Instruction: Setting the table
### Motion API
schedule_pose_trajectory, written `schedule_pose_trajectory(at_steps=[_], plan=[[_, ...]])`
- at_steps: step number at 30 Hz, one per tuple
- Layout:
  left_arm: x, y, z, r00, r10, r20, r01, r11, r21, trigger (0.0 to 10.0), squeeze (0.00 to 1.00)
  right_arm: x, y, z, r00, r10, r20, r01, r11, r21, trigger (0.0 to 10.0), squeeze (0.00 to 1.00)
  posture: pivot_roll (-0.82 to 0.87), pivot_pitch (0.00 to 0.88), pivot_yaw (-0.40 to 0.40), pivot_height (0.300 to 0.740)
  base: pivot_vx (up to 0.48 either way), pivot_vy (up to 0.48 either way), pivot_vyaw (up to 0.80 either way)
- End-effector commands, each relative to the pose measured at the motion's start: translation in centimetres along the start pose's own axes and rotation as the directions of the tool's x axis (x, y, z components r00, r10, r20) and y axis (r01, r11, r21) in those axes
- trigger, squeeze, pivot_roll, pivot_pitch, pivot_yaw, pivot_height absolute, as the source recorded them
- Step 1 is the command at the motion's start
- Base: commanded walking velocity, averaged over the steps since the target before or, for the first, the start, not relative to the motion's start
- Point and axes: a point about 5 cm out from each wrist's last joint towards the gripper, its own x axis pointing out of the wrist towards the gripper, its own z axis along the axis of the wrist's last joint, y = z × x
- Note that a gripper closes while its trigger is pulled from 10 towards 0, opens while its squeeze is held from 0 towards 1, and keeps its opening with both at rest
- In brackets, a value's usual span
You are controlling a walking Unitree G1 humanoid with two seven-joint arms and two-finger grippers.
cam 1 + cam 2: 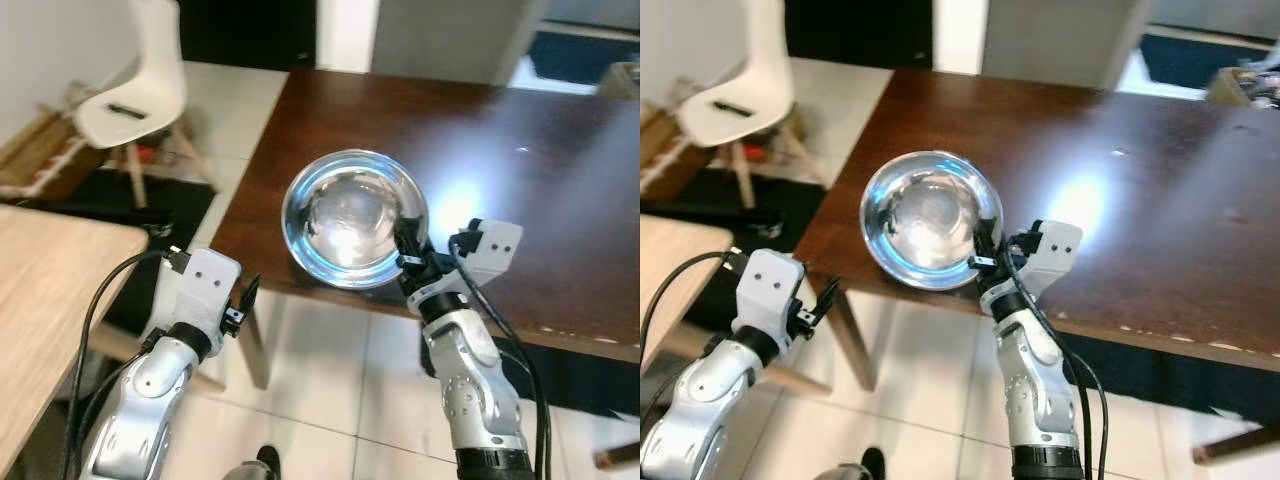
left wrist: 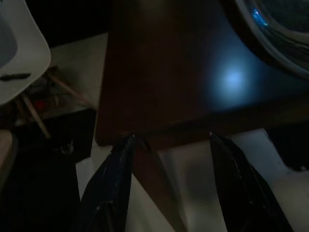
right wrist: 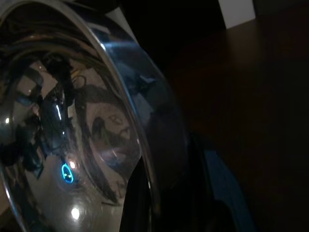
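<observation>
We're mid-carry: right gripper [image 1: 408,250] clamped on the rim of the steel bowl [image 1: 352,215], frame centre over the dark table [image 1: 500,150] near edge; left gripper [image 2: 169,183] spread, idle lower left.

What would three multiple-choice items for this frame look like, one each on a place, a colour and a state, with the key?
1. Where is the metal bowl?
A. at the near edge of the dark table
B. on the white chair
C. on the floor

2. What colour is the chair's seat?
A. red
B. white
C. black

3. How is the right gripper?
A. hanging open, off the bowl
B. clamped on the bowl's rim
C. resting on the chair

Key: 1 A, the bowl overhangs the table's near edge; 2 B, the shell is white; 3 B, its fingers straddle the rim, while the left gripper hangs open.
</observation>
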Motion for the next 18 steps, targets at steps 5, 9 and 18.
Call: schedule_pose_trajectory(at_steps=[5,9,18], plan=[[0.24,-0.19,-0.01,1.0,-0.01,-0.007,0.01,1.0,0.005,10.0,0.0,-0.05,-0.09,0.26,0.999,-0.02,0.03,0.019,0.998,0.055,10.0,0.0,-0.03,0.013,0.056,0.74,-0.055,0.0,0.0],[0.24,-0.22,0.04,1.0,-0.017,-0.008,0.017,1.0,-0.002,10.0,0.0,-0.03,-0.21,0.39,0.999,-0.028,0.036,0.026,0.997,0.07,10.0,0.0,-0.03,0.014,0.058,0.74,0.0,0.0,0.0],[0.2,-0.43,0.0,1.0,-0.027,-0.012,0.027,1.0,-0.004,10.0,0.0,0.02,-0.6,0.55,0.998,-0.04,0.044,0.035,0.994,0.099,10.0,0.0,-0.02,0.015,0.058,0.74,0.0,0.0,0.61]])
